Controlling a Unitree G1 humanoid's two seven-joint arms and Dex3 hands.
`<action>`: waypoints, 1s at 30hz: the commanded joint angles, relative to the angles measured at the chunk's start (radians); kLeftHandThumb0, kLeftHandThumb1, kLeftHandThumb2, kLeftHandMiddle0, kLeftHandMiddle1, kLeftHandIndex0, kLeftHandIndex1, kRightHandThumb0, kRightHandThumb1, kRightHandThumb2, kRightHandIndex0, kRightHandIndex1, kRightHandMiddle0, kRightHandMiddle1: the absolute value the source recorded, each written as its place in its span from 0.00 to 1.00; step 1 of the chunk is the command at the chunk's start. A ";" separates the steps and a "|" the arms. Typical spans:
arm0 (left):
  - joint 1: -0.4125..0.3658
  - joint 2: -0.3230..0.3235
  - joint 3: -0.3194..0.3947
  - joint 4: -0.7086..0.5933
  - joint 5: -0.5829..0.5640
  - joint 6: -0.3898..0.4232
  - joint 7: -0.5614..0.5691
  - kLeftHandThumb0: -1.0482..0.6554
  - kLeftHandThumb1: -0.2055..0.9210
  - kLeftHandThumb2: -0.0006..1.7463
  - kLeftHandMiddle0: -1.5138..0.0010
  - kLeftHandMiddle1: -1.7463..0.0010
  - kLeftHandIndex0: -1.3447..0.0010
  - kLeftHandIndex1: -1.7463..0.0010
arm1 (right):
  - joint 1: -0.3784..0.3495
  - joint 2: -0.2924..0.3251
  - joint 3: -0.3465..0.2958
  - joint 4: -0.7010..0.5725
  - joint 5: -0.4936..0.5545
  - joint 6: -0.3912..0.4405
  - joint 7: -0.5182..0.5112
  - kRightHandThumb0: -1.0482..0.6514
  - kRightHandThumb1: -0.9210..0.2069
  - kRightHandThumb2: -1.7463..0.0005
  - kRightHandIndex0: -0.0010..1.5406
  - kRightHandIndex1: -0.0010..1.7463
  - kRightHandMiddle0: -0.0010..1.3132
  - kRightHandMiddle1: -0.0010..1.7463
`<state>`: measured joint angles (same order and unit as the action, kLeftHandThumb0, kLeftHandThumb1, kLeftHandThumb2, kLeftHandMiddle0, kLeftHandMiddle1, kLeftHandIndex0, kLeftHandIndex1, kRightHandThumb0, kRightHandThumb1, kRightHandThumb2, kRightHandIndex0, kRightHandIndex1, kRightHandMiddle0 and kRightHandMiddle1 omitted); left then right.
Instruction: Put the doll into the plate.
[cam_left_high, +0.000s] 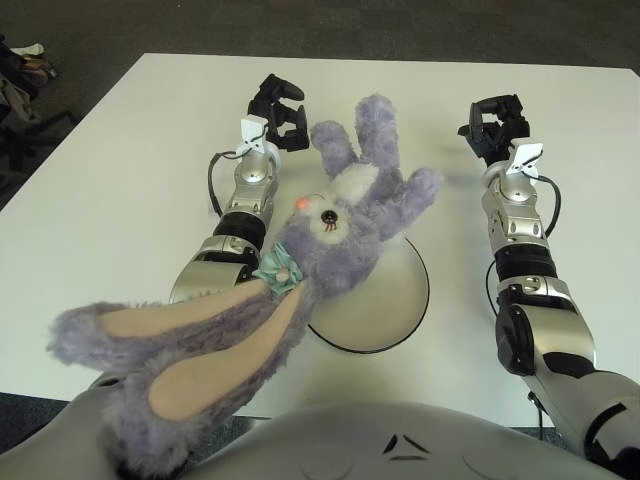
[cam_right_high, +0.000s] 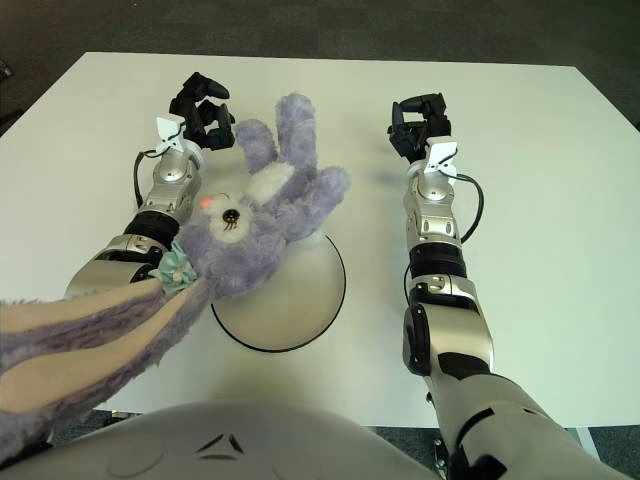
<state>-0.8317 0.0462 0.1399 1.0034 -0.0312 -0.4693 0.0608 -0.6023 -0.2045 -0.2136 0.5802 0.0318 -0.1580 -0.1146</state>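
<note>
Doll (cam_left_high: 335, 225): a purple plush rabbit with a dark eye, an orange-pink nose and a teal bow at the base of its ears, lying on its back across the plate's (cam_left_high: 385, 305) ten o'clock edge; its head and upper body overlap the rim, its limbs reach up toward twelve o'clock onto the white table (cam_left_high: 120, 160), and its long pink-lined ears (cam_left_high: 190, 350) trail down to seven o'clock, close under the camera; most of the round white dish with its dark rim stays uncovered on the four o'clock side. Left hand (cam_left_high: 277, 103) sits at eleven o'clock from the plate, just beside the rabbit's raised paw; its black fingers are loosely curled and grip nothing; whether they touch the plush cannot be told. Right hand (cam_left_high: 497, 122) shows at two o'clock from the plate, well apart from the toy, fingers bent inward and holding nothing.
</note>
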 joint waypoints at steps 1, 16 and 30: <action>0.038 0.008 0.005 -0.063 -0.026 -0.002 -0.049 0.61 0.44 0.78 0.65 0.00 0.62 0.00 | 0.023 0.001 -0.005 -0.072 0.024 0.019 0.015 0.41 0.01 0.70 0.23 0.86 0.16 1.00; 0.169 0.136 0.003 -0.328 -0.063 0.036 -0.244 0.61 0.45 0.77 0.66 0.00 0.63 0.00 | 0.079 0.026 0.007 -0.247 0.009 0.113 -0.027 0.41 0.00 0.71 0.19 0.72 0.15 1.00; 0.220 0.269 -0.028 -0.373 0.049 0.046 -0.230 0.61 0.45 0.77 0.66 0.00 0.63 0.00 | 0.085 0.036 0.002 -0.300 0.021 0.174 -0.037 0.41 0.00 0.71 0.20 0.73 0.15 1.00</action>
<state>-0.6181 0.3041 0.1257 0.6392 -0.0026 -0.4297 -0.1771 -0.5241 -0.1751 -0.2056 0.2956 0.0474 0.0038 -0.1478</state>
